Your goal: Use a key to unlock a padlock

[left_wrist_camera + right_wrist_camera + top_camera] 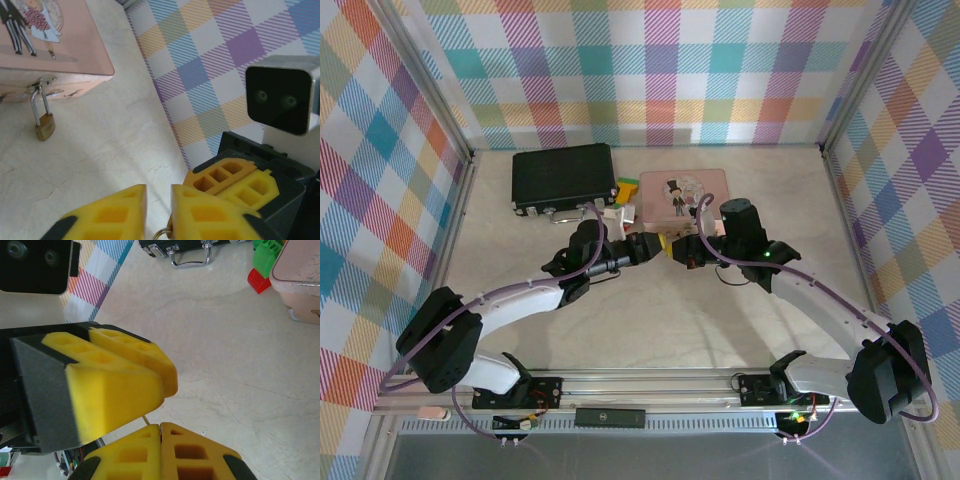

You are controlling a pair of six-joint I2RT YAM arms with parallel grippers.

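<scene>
Top: left gripper (650,247) and right gripper (682,250) meet tip to tip, just near of pink box (710,185). Left wrist: padlock (44,125) hangs from box hasp, body on surface (100,165). Left gripper almost closed, metal ring (162,233) at the gap, can't tell if gripped. Right wrist: right gripper pressed closed.

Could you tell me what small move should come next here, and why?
Probably the left gripper should close fully on the small metal ring between its fingers: a narrow gap shows, the shut right gripper is right beside it, and the padlock hangs on the pink tin.
</scene>
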